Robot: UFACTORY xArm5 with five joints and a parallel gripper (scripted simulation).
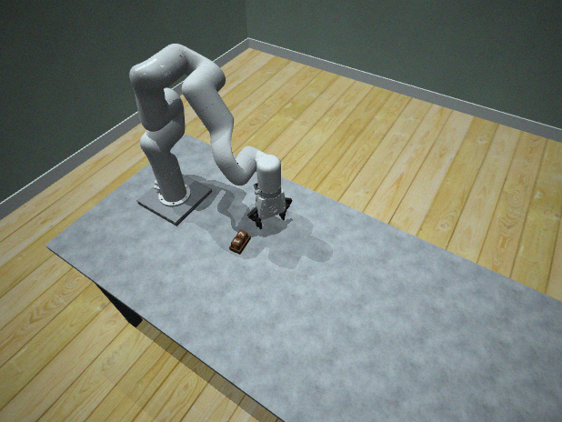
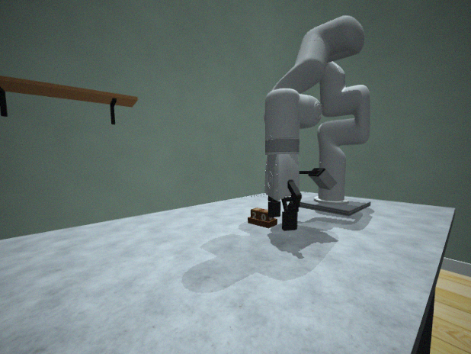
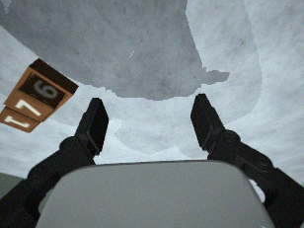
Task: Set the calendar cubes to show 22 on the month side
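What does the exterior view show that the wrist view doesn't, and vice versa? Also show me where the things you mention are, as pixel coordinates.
Exterior only: the cube faces [image 2: 259,216] reading 2 and 0, the wooden wall shelf [image 2: 68,92], and the arm's mounting plate [image 2: 348,210].

Wrist only: a 6 or 9 on a dark end face [image 3: 45,89], and a light 7-like mark [image 3: 26,108] on an orange-brown face.

Both: the gripper [image 2: 283,221] [image 3: 149,107], open, with the calendar off to one side of it, plus the tabletop [image 2: 152,305] [image 3: 227,29].

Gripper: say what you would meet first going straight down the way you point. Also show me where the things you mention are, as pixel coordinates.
Most likely the bare grey tabletop [image 1: 364,296] [image 2: 133,286] [image 3: 153,117] below the open gripper [image 1: 271,222] [image 2: 282,223] [image 3: 149,107]; the calendar tray [image 1: 235,249] [image 2: 262,222] seems off to one side, though depth is hard to judge.
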